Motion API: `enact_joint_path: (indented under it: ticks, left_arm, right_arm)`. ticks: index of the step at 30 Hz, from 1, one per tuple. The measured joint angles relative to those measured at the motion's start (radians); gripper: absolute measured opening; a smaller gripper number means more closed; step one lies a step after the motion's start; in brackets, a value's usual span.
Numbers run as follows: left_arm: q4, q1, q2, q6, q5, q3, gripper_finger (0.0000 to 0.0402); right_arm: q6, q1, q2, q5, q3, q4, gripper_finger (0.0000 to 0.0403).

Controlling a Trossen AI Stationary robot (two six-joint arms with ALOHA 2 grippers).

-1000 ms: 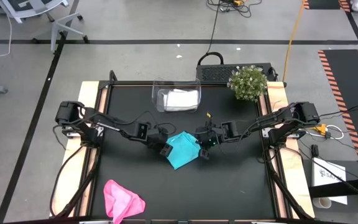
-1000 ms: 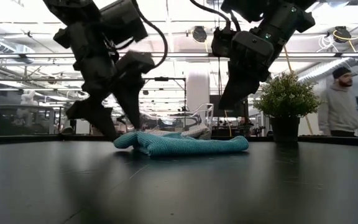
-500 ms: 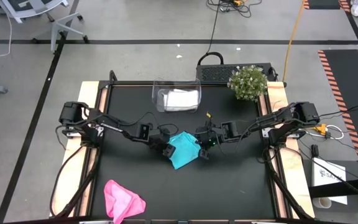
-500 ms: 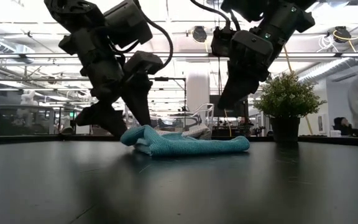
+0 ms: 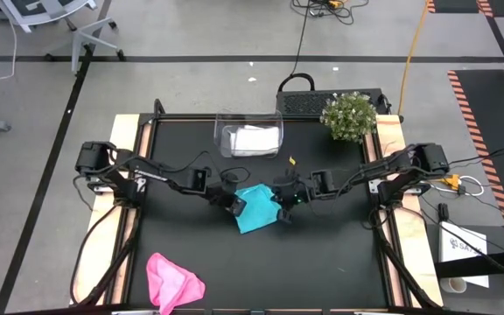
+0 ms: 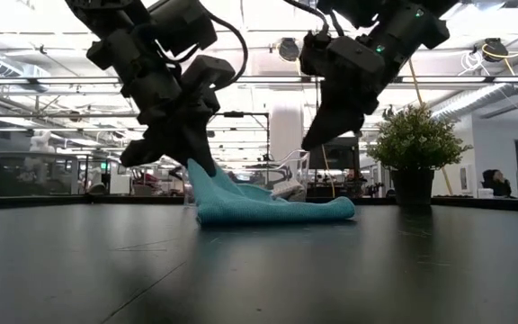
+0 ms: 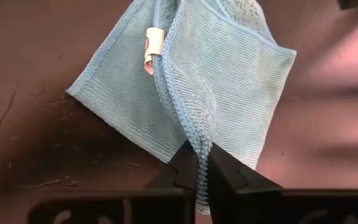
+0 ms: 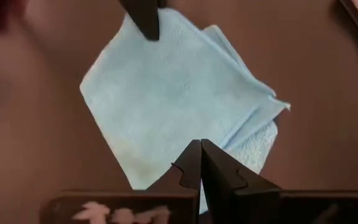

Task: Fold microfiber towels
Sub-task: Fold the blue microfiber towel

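Teal towel lies mid-table from above, our left hand and right hand at its sides. Low view: left hand lifts one edge. Left wrist: fingers pinch the hem. Right wrist: fingers closed, empty.

A clear plastic tub stands at the far edge of the black table. A small potted plant sits at the table's far right corner, with a black case on the floor just behind it. An office chair stands well apart on the grey floor.
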Motion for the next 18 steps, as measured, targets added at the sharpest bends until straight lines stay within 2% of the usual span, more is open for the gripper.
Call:
enact_joint_path:
  ticks: [3,7,13,18]
  left_arm:
    - [-0.001,0.0,0.0,0.0,0.0,0.0,0.0039]
    - [-0.004,-0.001,0.0,0.004,0.0,0.0,0.0047]
    - [-0.02,-0.001,0.0,0.009,0.0,0.0,0.003]
    - [-0.021,-0.001,0.0,0.015,0.0,0.0,0.0016]
  right_arm:
    - [-0.026,-0.031,0.021,-0.032,0.0,0.032,0.0009]
    - [-0.046,-0.073,0.074,-0.118,0.0,0.087,0.0041]
    - [-0.051,-0.112,0.157,-0.153,0.0,0.128,0.011]
    - [-0.056,-0.144,0.197,-0.154,0.0,0.127,0.015]
